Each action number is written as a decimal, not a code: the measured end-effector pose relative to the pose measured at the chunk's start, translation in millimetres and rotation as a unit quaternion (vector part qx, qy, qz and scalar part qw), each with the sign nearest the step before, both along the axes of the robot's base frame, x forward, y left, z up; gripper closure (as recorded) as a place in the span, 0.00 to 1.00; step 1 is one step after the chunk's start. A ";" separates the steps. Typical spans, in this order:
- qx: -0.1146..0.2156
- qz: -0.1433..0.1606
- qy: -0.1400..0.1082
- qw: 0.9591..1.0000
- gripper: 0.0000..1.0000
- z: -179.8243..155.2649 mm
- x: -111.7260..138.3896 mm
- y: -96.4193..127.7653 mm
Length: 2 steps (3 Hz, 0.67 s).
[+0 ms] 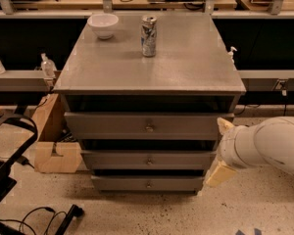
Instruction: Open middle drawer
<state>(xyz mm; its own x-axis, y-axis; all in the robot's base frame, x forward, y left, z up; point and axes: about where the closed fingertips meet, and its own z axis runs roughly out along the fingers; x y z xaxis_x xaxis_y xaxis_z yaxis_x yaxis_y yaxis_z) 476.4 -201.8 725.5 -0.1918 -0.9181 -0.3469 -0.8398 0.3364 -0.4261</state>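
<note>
Only one camera view here, looking down at the front of a grey cabinet (147, 131) with three drawers stacked up. The middle drawer (112, 159) is the mid-sized one, a plain flat front with a small round knob (148, 160) dead centre. It sits between the taller top drawer (108, 125) and the slim bottom drawer (117, 183). Its front looks pushed in, lined up with the other two.

The robot's white arm (274, 143) comes in from the right edge, low down next to the cabinet. The pincer (219, 150) is right at the cabinet's front right corner, about level with the middle drawer's right end. It's nowhere near the knob, which is well off to its left. Its two tan tips are spread apart, one up by the top drawer's corner and one down near the bottom drawer, and there's nothing between them.

Up on the tabletop (186, 62) there's a white bowl (103, 25) at the back left and a drink can (148, 29) standing upright just to the right of it, not touching. Left of the cabinet, a cardboard box (51, 155) sits on the speckled floor (152, 214), with some black cables (39, 214) lying in front.
</note>
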 end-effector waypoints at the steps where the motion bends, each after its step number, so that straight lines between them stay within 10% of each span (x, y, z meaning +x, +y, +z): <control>1: 0.000 0.000 0.000 1.000 0.00 -0.1 0.0 0.0; 2: -0.002 -0.003 -0.003 1.000 0.00 -33.2 4.2 4.8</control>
<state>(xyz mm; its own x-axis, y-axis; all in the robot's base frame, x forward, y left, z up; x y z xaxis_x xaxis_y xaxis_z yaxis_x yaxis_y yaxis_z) 480.6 -197.0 692.3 -0.1956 -0.9179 -0.3452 -0.8347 0.3406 -0.4327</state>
